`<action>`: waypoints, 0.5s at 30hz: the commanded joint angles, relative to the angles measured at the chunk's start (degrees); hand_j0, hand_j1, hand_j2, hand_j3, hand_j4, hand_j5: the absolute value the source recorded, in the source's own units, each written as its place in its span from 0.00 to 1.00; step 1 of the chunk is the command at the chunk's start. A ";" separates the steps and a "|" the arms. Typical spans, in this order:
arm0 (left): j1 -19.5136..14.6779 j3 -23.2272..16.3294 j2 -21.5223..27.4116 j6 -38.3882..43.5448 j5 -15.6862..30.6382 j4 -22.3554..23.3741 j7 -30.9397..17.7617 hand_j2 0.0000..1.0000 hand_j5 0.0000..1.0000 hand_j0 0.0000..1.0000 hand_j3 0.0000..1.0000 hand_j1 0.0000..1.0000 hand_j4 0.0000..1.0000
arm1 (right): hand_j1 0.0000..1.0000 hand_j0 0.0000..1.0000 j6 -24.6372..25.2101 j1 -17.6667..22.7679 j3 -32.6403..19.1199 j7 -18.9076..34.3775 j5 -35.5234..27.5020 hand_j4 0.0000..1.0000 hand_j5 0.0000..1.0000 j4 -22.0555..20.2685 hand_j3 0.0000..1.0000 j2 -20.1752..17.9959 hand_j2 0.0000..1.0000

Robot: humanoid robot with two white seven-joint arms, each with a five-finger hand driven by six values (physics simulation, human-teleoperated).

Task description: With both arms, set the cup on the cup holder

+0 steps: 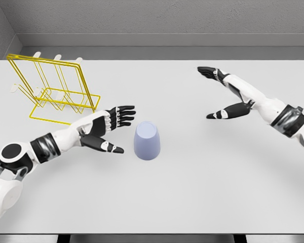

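Observation:
A pale lavender cup [147, 141] stands upside down near the middle of the white table [192, 192]. A yellow wire cup holder [55, 91] with white-tipped pegs sits at the back left. My left hand [116, 129] is open just left of the cup, fingers spread toward it, thumb low, a small gap between them. My right hand [213, 93] is open far to the right of the cup, fingers pointing left, thumb below, holding nothing.
A grey wall [152, 20] runs behind the table. The table's front edge [152, 234] lies at the bottom of the view.

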 commanded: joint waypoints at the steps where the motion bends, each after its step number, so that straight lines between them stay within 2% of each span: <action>1: 0.09 1.09 -0.94 -0.94 0.25 1.06 0.00 1.00 1.00 1.00 1.00 1.00 1.00 | 1.00 1.00 -0.02 0.00 1.08 -0.10 0.01 1.00 1.00 -0.02 1.00 -3.96 1.00; 4: 0.09 1.18 -0.85 -1.03 0.34 1.59 0.00 1.00 1.00 1.00 1.00 1.00 1.00 | 1.00 1.00 -0.02 -0.35 2.58 0.16 0.44 1.00 1.00 -0.19 1.00 -6.34 1.00; 6: 0.09 1.18 -0.85 -1.03 0.25 1.68 0.00 1.00 1.00 1.00 1.00 1.00 1.00 | 1.00 1.00 -0.02 -1.93 2.58 0.16 5.89 1.00 1.00 -0.55 1.00 -6.42 1.00; 8: 0.00 1.79 -0.94 -0.94 -0.01 2.21 0.00 1.00 1.00 1.00 1.00 1.00 1.00 | 1.00 1.00 -0.02 -5.36 2.58 0.08 7.30 1.00 1.00 -0.55 1.00 -6.69 1.00; 10: 0.00 1.88 -1.90 -0.94 -0.10 2.47 0.00 1.00 1.00 1.00 1.00 1.00 1.00 | 1.00 1.00 -0.02 -5.54 2.58 -0.01 15.38 1.00 1.00 -0.11 1.00 -6.69 1.00; 13: 0.97 1.71 -2.52 -1.03 -0.27 2.38 0.00 1.00 1.00 1.00 1.00 1.00 1.00 | 1.00 1.00 -0.02 -5.98 2.58 0.08 16.09 1.00 1.00 0.68 1.00 -6.69 1.00; 14: 1.23 1.71 -2.52 -2.35 -0.27 2.29 0.00 1.00 1.00 1.00 1.00 1.00 1.00 | 1.00 1.00 -0.02 -6.24 2.40 0.16 18.89 1.00 1.00 1.12 1.00 -6.51 1.00; 15: 1.23 1.71 -2.52 -3.05 -0.27 2.21 0.00 1.00 1.00 1.00 1.00 1.00 1.00 | 1.00 1.00 -0.02 -8.61 1.53 -0.01 25.92 1.00 1.00 2.53 1.00 -6.25 1.00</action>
